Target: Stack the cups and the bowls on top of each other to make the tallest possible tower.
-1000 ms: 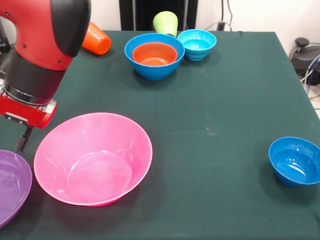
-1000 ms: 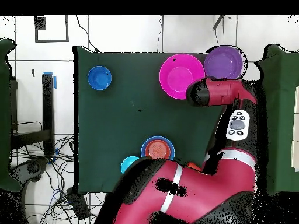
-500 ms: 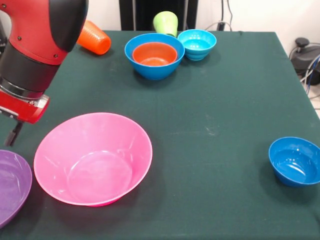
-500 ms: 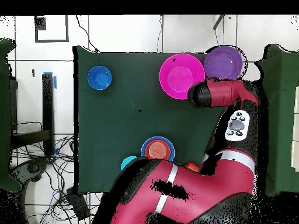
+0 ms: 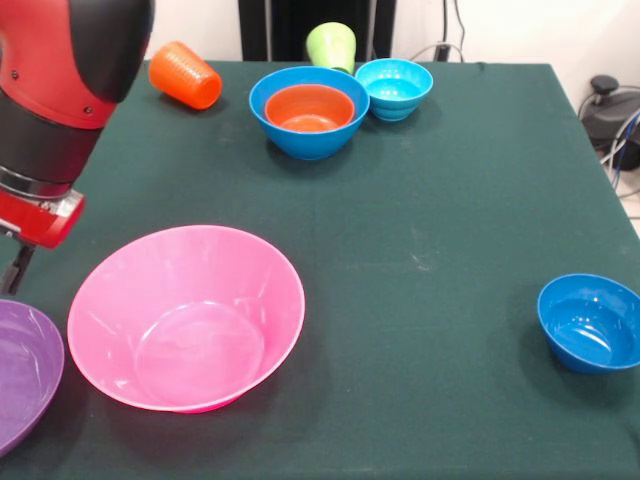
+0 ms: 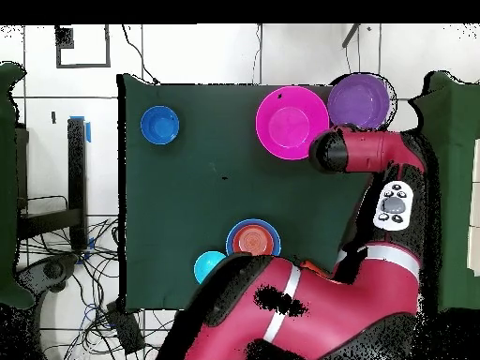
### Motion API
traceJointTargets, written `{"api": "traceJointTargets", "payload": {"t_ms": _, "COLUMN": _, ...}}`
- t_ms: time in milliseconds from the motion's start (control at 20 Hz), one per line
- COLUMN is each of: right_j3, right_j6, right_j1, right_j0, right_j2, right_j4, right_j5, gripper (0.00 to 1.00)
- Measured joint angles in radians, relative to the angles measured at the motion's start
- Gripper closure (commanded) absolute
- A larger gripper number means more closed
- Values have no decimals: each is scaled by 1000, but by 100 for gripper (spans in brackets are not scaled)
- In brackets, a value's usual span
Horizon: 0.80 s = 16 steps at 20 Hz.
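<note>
Hand state: cannot tell, mostly hidden | purple bowl just below it, pink bowl beside | other bowls, cups well apart on tabletop | risk: descent clips purple rim, flipping bowl off edge.

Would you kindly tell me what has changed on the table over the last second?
Only the arm moved: in the front view it slid left, uncovering the orange cup, and its gripper shifted toward the purple bowl. Nothing was taken hold of or released. The pink bowl, the blue bowl holding the orange bowl, and the others stayed put.
</note>
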Motion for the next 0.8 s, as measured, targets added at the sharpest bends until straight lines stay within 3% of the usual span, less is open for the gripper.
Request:
{"api": "traceJointTargets", "payload": {"t_ms": 400, "right_j3": 19, "right_j6": 0, "right_j1": 7, "right_j0": -93, "right_j2": 126, "right_j4": 53, "right_j5": 0, "gripper": 0}}
{"api": "traceJointTargets", "payload": {"t_ms": 800, "right_j3": 39, "right_j6": 0, "right_j1": 8, "right_j0": -85, "right_j2": 153, "right_j4": 55, "right_j5": 0, "gripper": 0}}
